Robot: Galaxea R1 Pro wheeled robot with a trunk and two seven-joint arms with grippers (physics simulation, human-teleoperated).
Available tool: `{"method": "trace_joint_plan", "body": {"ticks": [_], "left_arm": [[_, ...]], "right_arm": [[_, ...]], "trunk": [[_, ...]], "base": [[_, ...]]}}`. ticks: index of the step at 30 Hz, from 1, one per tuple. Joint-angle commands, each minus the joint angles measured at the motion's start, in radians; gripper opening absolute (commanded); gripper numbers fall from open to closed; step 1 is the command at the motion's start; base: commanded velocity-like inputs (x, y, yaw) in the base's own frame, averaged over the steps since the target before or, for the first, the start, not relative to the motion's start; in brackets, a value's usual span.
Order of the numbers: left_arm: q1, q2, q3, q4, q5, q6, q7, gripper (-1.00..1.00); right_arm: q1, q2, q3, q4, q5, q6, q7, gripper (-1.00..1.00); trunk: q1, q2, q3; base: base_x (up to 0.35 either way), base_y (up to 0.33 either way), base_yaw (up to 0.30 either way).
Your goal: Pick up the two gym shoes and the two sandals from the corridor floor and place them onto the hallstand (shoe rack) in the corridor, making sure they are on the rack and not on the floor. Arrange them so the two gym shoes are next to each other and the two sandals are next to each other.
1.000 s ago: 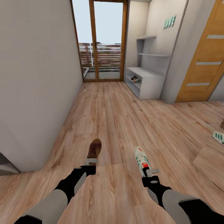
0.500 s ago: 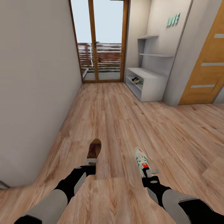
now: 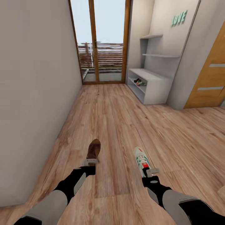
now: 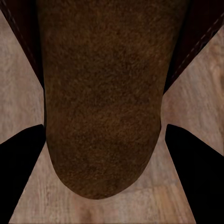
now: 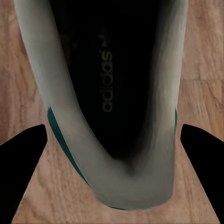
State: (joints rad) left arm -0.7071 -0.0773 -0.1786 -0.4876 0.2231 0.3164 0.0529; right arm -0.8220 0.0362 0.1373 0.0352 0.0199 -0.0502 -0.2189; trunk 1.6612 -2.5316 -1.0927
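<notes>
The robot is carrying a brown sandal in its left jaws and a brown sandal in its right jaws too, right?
Not quite. The left gripper does hold a brown sandal, but the right gripper holds a white gym shoe with green stripes. The head view shows both, and the right wrist view shows the shoe's opening.

Both arms run pale grey along the forearm, then black wrists, ending in small light-grey metal tips.
</notes>
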Motion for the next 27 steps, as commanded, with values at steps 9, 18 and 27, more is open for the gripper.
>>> {"method": "trace_joint_plan", "body": {"ticks": [9, 18, 27], "left_arm": [[0.000, -0.002, -0.009, -0.002, 0.010, 0.006, 0.005, -1.00], [0.000, -0.002, -0.009, -0.002, 0.010, 0.004, 0.005, -1.00], [0.000, -0.001, -0.006, -0.002, 0.010, 0.005, 0.007, -1.00]], "right_arm": [[-0.002, 0.042, 0.006, 0.003, 0.003, -0.003, -0.005, -1.00], [-0.001, 0.045, 0.005, 0.003, 0.003, -0.005, -0.006, -1.00], [-0.001, 0.034, 0.000, 0.002, -0.002, -0.010, -0.013, -1.00]], "trunk": [[0.000, 0.000, -0.001], [0.000, 0.000, -0.001], [0.000, 0.000, -0.001]], "base": [[0.350, 0.085, 0.000], [0.350, 0.030, 0.000], [0.350, 0.001, 0.000]]}}
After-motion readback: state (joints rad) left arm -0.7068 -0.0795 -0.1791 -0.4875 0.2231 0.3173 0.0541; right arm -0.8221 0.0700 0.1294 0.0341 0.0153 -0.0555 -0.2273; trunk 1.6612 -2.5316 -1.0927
